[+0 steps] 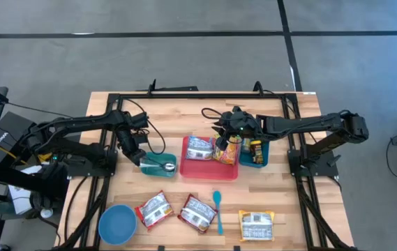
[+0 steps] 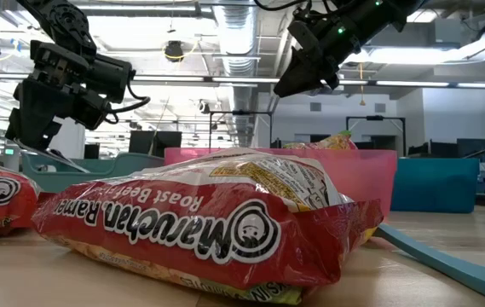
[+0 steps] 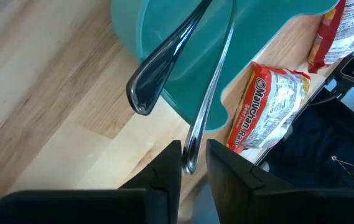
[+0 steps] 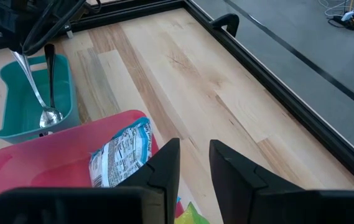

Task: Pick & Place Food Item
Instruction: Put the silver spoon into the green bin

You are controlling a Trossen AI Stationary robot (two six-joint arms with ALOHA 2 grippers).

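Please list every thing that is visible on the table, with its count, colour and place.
table: one, light wood
small tray: one, teal, left of the pink tray
metal spoons: two, silvery, leaning in the small tray
pink tray: one, centre
ramen packs: three; one blue and white in the pink tray, two red beside the bowl
yellow packs: two; one in the pink tray, one lower right
bowl: one, blue, lower left
plastic spoon: one, teal, between packs
left gripper: dark, at a spoon handle
right gripper: dark, open, above the pink tray

A light wooden table (image 1: 205, 104) stands on a grey concrete floor (image 1: 184, 56) crossed by dark lines; beyond it, at twelve o'clock, exposed ceiling ducts (image 2: 233, 34) hang over an open workspace.
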